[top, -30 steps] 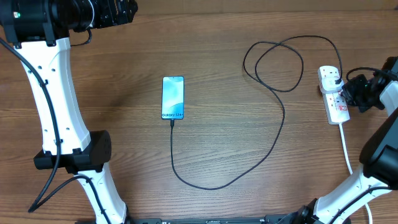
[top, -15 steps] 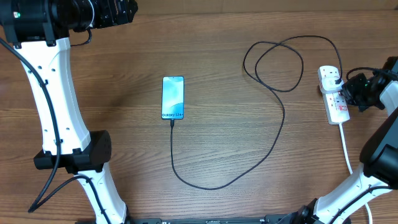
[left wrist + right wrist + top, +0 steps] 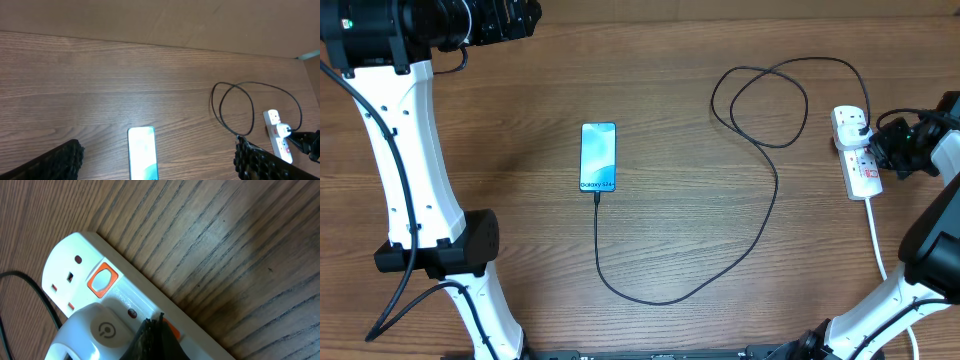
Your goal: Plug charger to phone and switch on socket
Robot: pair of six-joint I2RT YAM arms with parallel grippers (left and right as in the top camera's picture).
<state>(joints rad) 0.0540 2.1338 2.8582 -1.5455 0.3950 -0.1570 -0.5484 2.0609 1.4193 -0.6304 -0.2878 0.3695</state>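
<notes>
Brown wood-grain table (image 3: 500, 130) fills our overhead view, and near its middle we see the phone (image 3: 598, 157) lying flat, screen up and lit light blue. We trace the charger (image 3: 765, 215), a thin black cable, from the tip that meets the phone's near short edge. It runs down in a wide bend toward the near side of the table, up through a loose double loop, and across to the far end of the socket (image 3: 865, 180). The socket is the white strip lying by the table's right edge. A white cord (image 3: 876, 240) leaves the strip's near end. On our right wrist camera a white adapter (image 3: 92, 332) bearing a power symbol sits plugged into the strip. Just past it are a set of outlet holes and an orange-framed switch (image 3: 101, 280). The right gripper (image 3: 151, 339) is down on the socket with its fingers drawn together into a single dark tip. That tip rests on the strip just beside the adapter, against a second orange switch we can only partly see. The left gripper (image 3: 157, 150) hangs over the far left of the table, well apart from everything. Its fingers (image 3: 57, 160) are spread wide and hold nothing, and its camera looks down on the phone, the cable loop and the strip.
</notes>
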